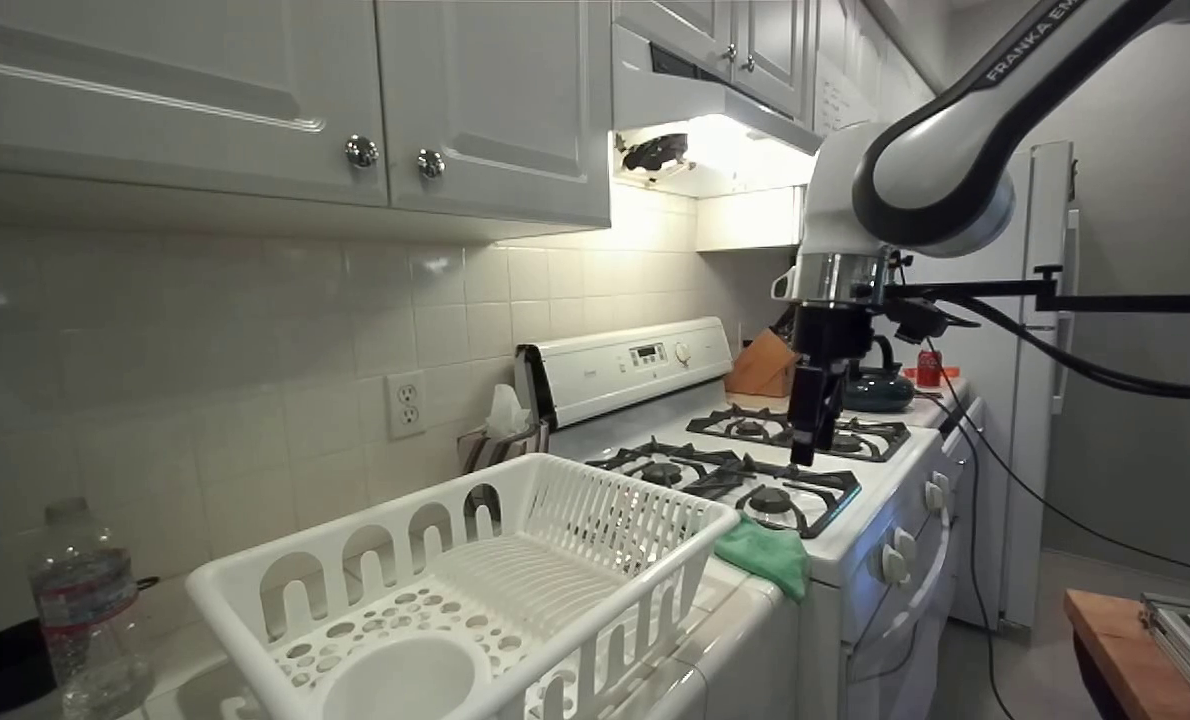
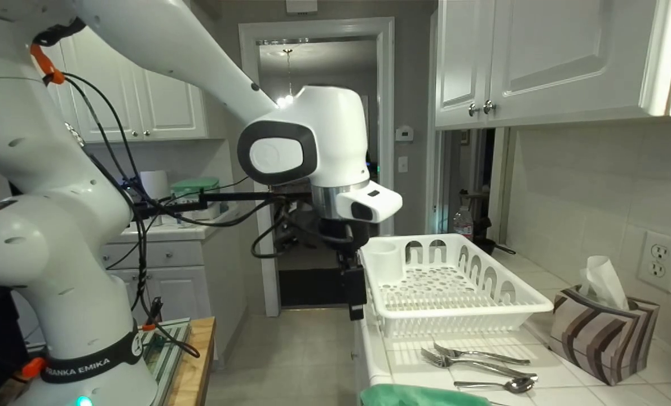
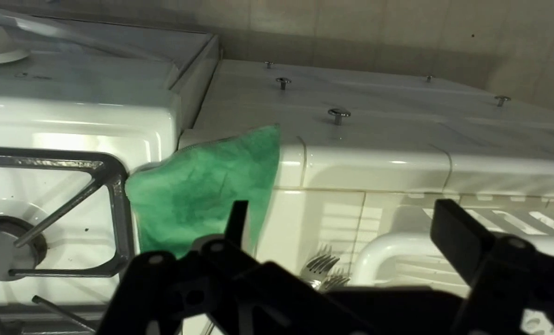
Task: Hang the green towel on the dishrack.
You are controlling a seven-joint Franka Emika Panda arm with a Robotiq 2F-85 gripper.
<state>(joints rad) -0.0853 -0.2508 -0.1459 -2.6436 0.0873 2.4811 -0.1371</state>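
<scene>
The stove (image 1: 695, 465) stood past the end of the rack (image 2: 465, 313), and the towel (image 3: 207, 190) lay ungrasped between them. Clear of the rack hung the claw (image 3: 341, 204), its jaws spread wide with nothing held. Too low a reach on the rack's side could have snagged the forks (image 2: 485, 366); too thin a pinch might have dropped the towel short of the rim.

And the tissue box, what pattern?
Curving brown and pale grey stripes; the tissue box shows best in an exterior view.
</scene>
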